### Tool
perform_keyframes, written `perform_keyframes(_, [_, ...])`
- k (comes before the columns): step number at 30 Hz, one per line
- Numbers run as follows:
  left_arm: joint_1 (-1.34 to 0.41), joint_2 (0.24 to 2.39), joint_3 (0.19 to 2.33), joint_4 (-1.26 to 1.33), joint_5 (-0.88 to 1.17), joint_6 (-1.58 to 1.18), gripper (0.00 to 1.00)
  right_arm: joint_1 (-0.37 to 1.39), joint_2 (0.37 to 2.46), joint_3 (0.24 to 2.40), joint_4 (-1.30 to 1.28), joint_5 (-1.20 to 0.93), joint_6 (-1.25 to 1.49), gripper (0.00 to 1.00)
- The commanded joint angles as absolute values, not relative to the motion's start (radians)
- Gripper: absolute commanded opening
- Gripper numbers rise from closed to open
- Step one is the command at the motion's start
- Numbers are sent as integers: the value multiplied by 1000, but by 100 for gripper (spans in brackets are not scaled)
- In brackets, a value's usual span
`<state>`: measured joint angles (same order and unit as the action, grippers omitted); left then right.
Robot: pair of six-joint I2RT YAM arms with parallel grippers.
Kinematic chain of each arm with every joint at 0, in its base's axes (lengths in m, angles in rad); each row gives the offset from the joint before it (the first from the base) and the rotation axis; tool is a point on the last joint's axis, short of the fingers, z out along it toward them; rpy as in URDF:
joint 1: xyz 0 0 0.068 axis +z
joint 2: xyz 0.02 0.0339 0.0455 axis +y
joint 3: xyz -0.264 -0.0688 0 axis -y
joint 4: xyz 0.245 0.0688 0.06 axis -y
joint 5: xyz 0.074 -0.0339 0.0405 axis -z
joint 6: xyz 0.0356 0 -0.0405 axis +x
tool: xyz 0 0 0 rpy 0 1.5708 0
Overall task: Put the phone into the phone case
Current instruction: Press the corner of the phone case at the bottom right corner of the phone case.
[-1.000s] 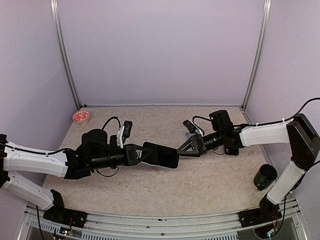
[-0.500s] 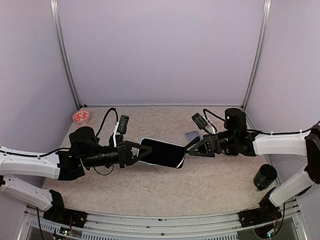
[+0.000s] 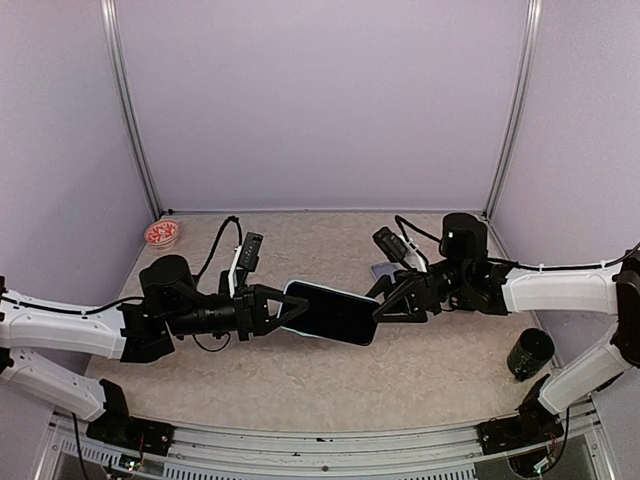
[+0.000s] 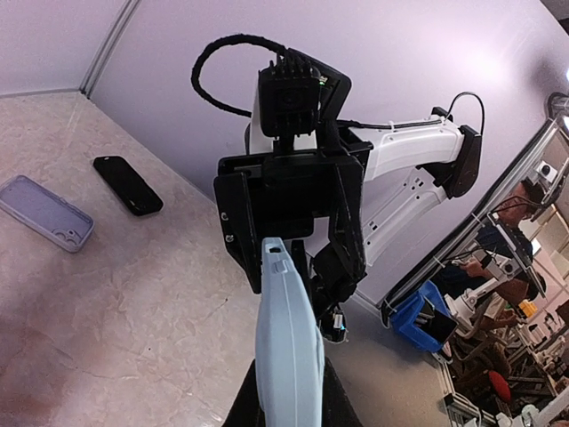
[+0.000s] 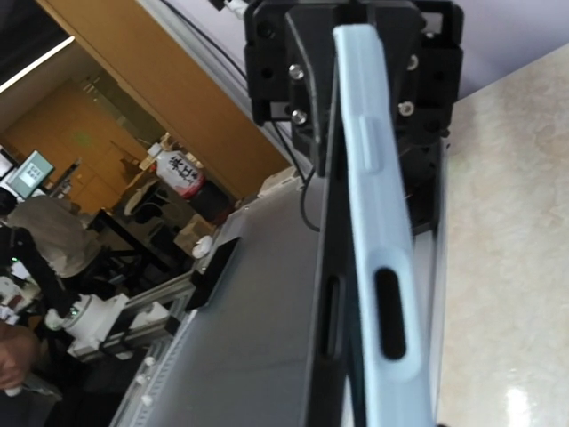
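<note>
The left gripper point(image 3: 288, 308) is being observed clenched on the left end of the phone point(image 3: 335, 312), aloft against the pale blue phone case point(image 5: 378, 222). At its right end the right gripper point(image 3: 385, 300) is being seen, grip undeterminable. It is being judged stiff, light, slick; edges are preferred.

The pale blue phone case point(image 5: 378, 222) stands edge-on directly before me. Its side shows a raised button strip, with an oval cutout lower down. The dark phone point(image 5: 327, 311) lies along the case's left face, touching it. The left gripper point(image 5: 356, 80) clamps the far end. The marbled bench point(image 5: 507, 249) lies to the right.
</note>
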<state>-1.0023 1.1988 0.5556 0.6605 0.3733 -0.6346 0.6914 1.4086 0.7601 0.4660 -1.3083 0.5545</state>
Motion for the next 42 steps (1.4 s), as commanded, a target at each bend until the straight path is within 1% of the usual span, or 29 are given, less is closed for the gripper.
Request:
perform_keyframes(1, [-1004, 1181, 554, 761, 357, -628, 0, 719, 1394, 769, 479, -1348, 528, 59])
perform_keyframes(5, [-1000, 1174, 546, 762, 340, -632, 0, 727, 1390, 765, 472, -1348, 520, 52])
perform_keyframes(6, [-999, 1176, 546, 762, 336, -633, 0, 728, 1390, 766, 471, -1349, 520, 48])
perform_keyframes(10, [-992, 1185, 546, 755, 323, -639, 0, 730, 1386, 771, 467, -1356, 517, 17])
perform_keyframes(12, [-987, 1185, 546, 751, 317, -643, 0, 729, 1381, 772, 462, -1359, 514, 6])
perform_keyframes(14, [-982, 1183, 546, 747, 314, -641, 0, 730, 1376, 774, 455, -1360, 508, 1])
perform_keyframes(20, [-973, 1177, 554, 689, 277, -636, 0, 730, 1369, 800, 376, -1343, 462, 0])
perform_keyframes(23, [-972, 1187, 577, 601, 203, -625, 17, 730, 1366, 829, 258, -1288, 405, 0])
perform_keyframes(25, [-970, 1201, 587, 560, 175, -623, 19, 730, 1372, 862, 166, -1245, 349, 0])
perform_keyframes(27, [-970, 1209, 582, 560, 177, -628, 25, 730, 1378, 878, 117, -1186, 328, 0])
perform_keyframes(28, [-970, 1214, 580, 566, 182, -631, 26, 730, 1381, 883, 100, -1170, 321, 0])
perform_keyframes(31, [-971, 1222, 576, 574, 195, -636, 29, 730, 1393, 892, 79, -1151, 313, 0])
perform_keyframes(35, [-971, 1248, 592, 572, 227, -634, 36, 729, 1405, 906, 60, -1126, 309, 0])
perform_keyframes(37, [-972, 1265, 604, 571, 249, -630, 38, 729, 1403, 909, 50, -1114, 300, 0])
perform_keyframes(42, [-971, 1296, 605, 625, 331, -630, 37, 714, 1411, 912, 54, -1107, 303, 0])
